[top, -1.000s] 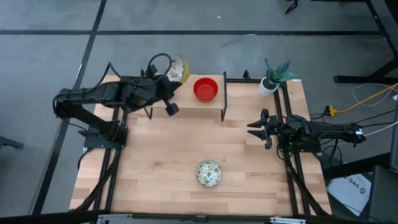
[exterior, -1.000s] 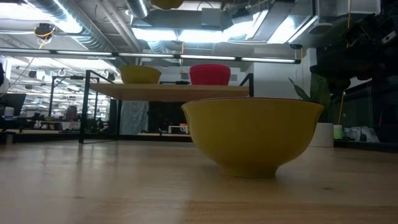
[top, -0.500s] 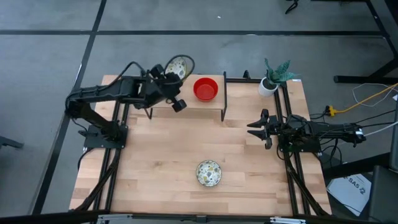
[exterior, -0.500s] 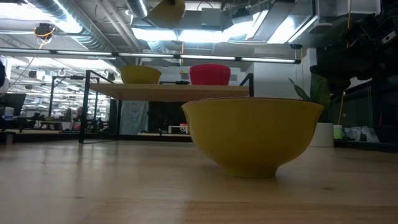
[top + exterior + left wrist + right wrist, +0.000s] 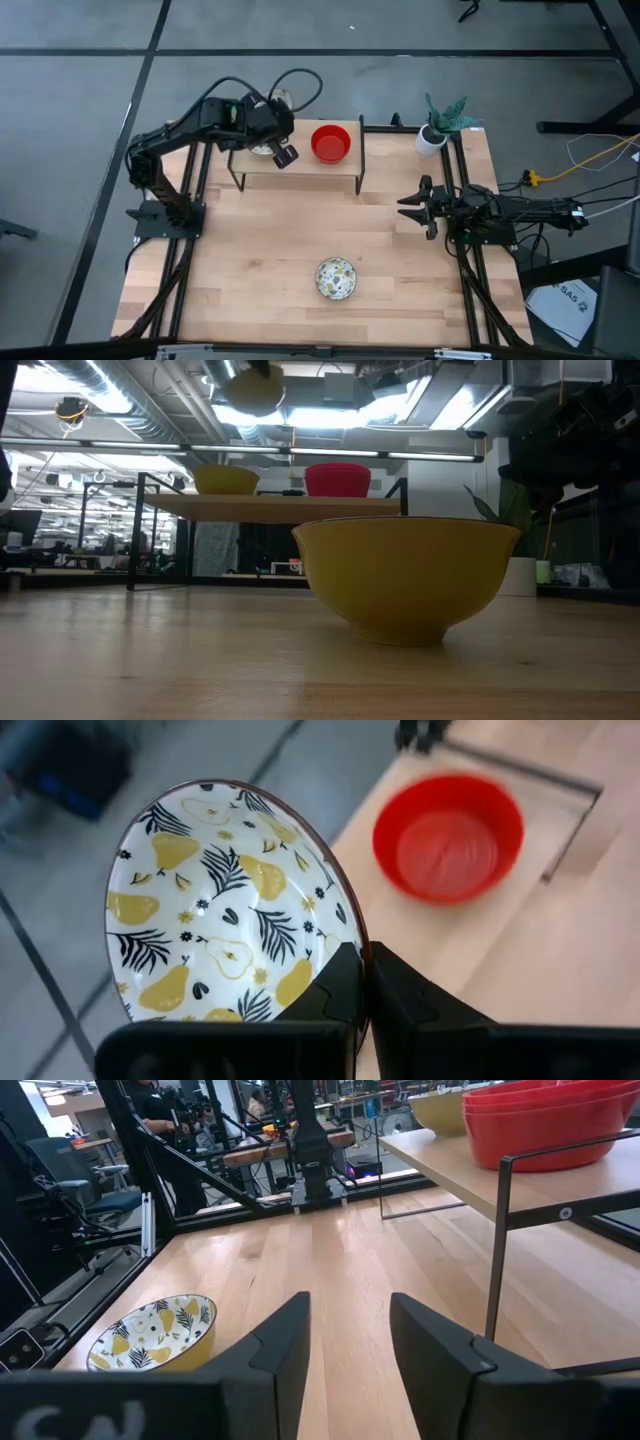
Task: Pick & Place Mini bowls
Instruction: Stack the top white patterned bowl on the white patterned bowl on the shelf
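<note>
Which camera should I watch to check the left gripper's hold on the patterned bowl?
Left wrist view: the left gripper is pinching the rim of the patterned bowl, shown large and near. In the high view the arm mostly hides the bowl; the low view shows only its underside overhead; the right wrist view misses it.

Left end effector (image 5: 362, 982) clamped, raised; right end effector (image 5: 345, 1345) parted, low.

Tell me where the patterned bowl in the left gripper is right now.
The patterned bowl is pinched by its rim in the left gripper, held up over the left end of the raised shelf, beside the red bowl.
</note>
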### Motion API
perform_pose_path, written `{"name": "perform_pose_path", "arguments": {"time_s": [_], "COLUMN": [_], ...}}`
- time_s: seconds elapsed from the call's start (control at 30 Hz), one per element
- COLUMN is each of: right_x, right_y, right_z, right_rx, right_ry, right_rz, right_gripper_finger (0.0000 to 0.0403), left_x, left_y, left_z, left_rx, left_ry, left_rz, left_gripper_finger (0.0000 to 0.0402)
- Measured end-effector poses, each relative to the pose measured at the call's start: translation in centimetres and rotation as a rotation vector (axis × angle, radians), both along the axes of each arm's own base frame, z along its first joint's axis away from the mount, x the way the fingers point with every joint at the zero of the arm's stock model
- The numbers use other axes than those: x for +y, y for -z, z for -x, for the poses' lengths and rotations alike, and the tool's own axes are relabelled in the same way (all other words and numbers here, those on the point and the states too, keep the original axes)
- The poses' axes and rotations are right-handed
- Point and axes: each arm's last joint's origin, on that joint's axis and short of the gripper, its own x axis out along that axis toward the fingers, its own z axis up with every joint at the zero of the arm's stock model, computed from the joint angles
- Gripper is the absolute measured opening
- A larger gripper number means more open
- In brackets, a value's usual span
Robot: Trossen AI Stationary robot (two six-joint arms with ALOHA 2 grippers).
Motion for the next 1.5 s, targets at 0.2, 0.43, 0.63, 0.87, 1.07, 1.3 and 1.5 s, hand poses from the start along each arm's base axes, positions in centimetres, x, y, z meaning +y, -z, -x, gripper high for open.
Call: {"name": "perform_pose_path", "arguments": {"time_s": [0.2, 0.43, 0.63, 0.87, 1.07, 1.3, 1.5], "right_x": [0.0, 0.0, 0.0, 0.0, 0.0, 0.0, 0.0], "right_y": [0.0, 0.0, 0.0, 0.0, 0.0, 0.0, 0.0], "right_z": [0.0, 0.0, 0.0, 0.0, 0.0, 0.0, 0.0], "right_rx": [0.000, 0.000, 0.000, 0.000, 0.000, 0.000, 0.000], "right_ry": [0.000, 0.000, 0.000, 0.000, 0.000, 0.000, 0.000], "right_rz": [0.000, 0.000, 0.000, 0.000, 0.000, 0.000, 0.000], "right_gripper_finger": [0.0140, 0.0140, 0.0140, 0.0140, 0.0140, 0.0140, 0.0140], "left_x": [0.7, 1.2, 2.3, 3.6, 4.0, 3.8, 3.9], "left_y": [0.6, 0.7, 0.7, 0.8, 0.7, 0.8, 0.7], "left_z": [0.8, 1.1, 1.4, 1.8, 2.0, 1.9, 2.0], "left_rx": [0.068, 0.091, 0.132, 0.146, 0.167, 0.199, 0.224], "left_ry": [-0.008, 0.061, 0.126, 0.140, 0.160, 0.287, 0.266], "left_rz": [0.137, 0.202, 0.209, 0.223, 0.207, 0.218, 0.172], "left_gripper_finger": [0.0003, 0.0003, 0.0003, 0.0003, 0.0003, 0.0003, 0.0003]}}
